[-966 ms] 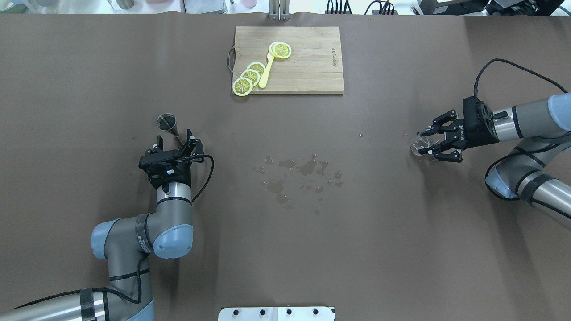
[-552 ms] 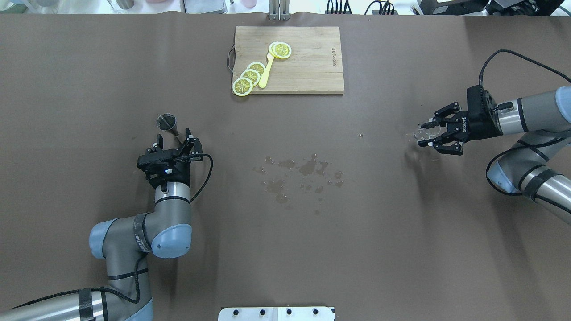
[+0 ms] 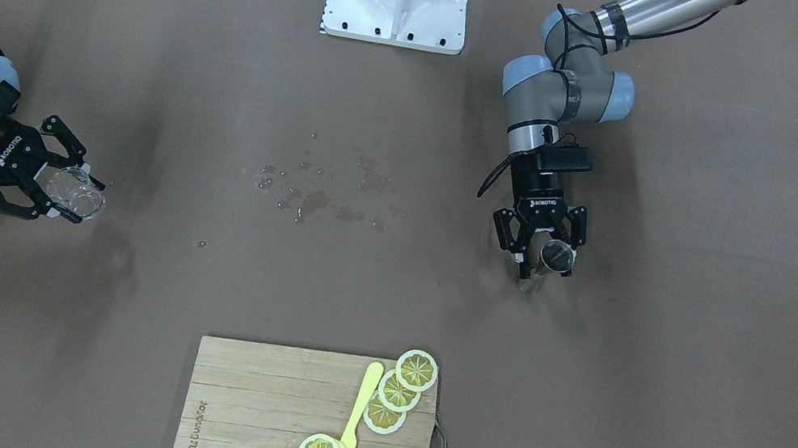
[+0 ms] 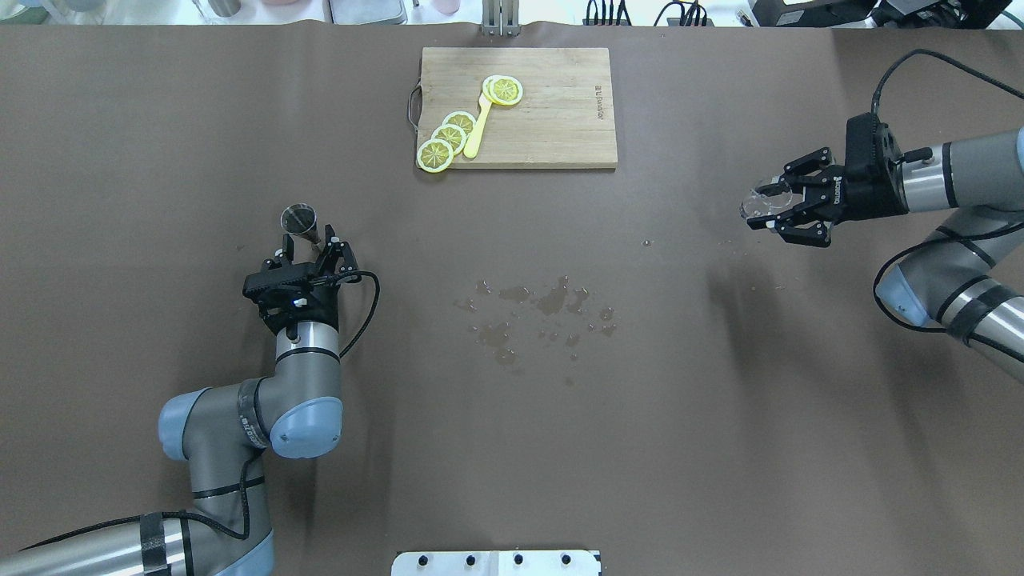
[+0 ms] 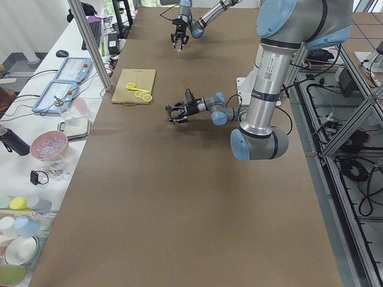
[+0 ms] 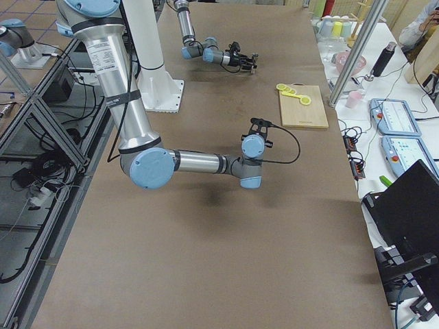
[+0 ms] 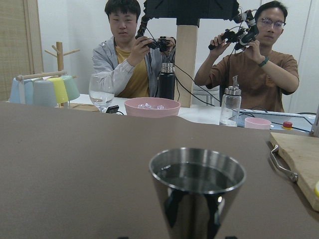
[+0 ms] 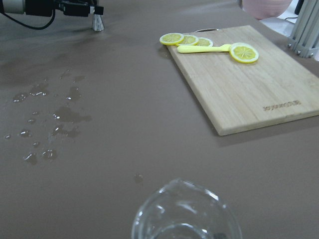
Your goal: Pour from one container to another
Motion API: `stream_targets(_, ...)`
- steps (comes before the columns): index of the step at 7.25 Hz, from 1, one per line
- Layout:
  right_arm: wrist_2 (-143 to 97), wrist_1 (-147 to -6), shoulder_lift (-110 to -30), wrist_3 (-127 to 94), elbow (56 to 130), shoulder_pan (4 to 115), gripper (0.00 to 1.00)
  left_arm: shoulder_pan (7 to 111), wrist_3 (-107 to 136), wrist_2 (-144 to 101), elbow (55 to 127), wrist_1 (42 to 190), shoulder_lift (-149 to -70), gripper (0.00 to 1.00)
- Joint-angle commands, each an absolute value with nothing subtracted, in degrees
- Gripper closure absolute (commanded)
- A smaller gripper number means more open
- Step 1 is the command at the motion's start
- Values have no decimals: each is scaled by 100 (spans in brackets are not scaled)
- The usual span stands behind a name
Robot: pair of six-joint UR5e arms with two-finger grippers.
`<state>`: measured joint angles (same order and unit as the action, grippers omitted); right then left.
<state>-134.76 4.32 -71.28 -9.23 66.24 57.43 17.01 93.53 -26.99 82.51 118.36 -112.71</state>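
Observation:
A steel jigger (image 4: 300, 218) stands upright on the brown table at the left. My left gripper (image 4: 312, 246) is part shut a little above the table, its fingers closing around the jigger's body. The jigger's rim (image 7: 197, 172) fills the lower middle of the left wrist view. My right gripper (image 4: 758, 208) is shut on a small clear glass cup (image 4: 758, 203) with a pouring lip, held above the table at the far right (image 3: 76, 194). The cup's rim (image 8: 185, 214) shows at the bottom of the right wrist view.
A wooden cutting board (image 4: 552, 120) with lemon slices (image 4: 448, 138) and a yellow utensil sits at the far middle. Spilled droplets (image 4: 536, 308) spot the table centre. A white mount plate (image 4: 496, 562) lies at the near edge. Two people sit beyond the table's far side.
My right gripper has risen off the table with the glass cup and moved toward the far side. My left gripper has crept forward until its fingers flank the jigger.

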Motion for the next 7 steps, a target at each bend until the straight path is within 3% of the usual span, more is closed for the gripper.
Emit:
stream_targets(1, -13683, -461, -7180, -818, 7414, 5985, 100, 1714, 9343, -2655, 8235, 11804, -11276, 43)
stream_targets(3, -13983, -1272, -7207, -458, 7899, 6239, 100, 1766, 9343, -2654, 8253, 11812, -11285, 44)
stream_targets(7, -14089, -1458, -7216, -457, 7937, 6425, 100, 1775, 9343, -2654, 8235, 11804, -11329, 44)
